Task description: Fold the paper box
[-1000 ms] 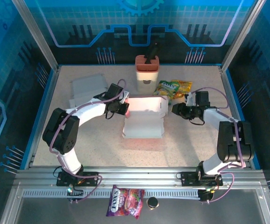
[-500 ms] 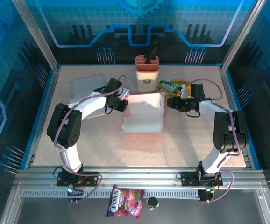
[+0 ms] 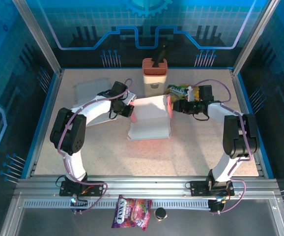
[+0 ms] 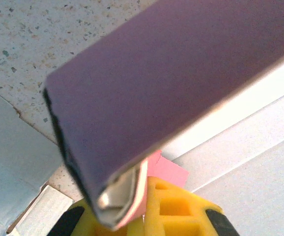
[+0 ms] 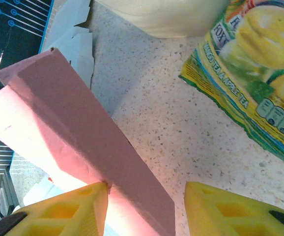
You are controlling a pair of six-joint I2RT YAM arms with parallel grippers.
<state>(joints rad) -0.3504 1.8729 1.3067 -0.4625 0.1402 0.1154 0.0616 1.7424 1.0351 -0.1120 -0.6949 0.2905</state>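
Pinkish-white card: the paper box (image 3: 151,120) sat half-formed in the middle of the worktop (image 3: 196,147), between the two arms, rear panel raised and front panel lying flat toward the bases. The left claw (image 3: 130,110) was clamped shut on the box's left edge; in the left wrist view a doubled-over strip of card (image 4: 117,196) was pinched against its yellow finger (image 4: 176,211). The right claw (image 3: 175,106) stood open at the box's right edge. The right wrist view showed the pink side flap (image 5: 83,142) running down between the spread fingers (image 5: 66,214), up against one and apart from the other. Step in hand, as I judge it: catch the right flap and fold it up. To do it well, slide the flap deeper into the gap before closing and bite near the crease, not the tip. Use the left grip as an anchor so the box doesn't skid, and swing along the crease line. A snack packet (image 5: 250,73) lay just beside the right claw and would likely snag on a wide sweep.
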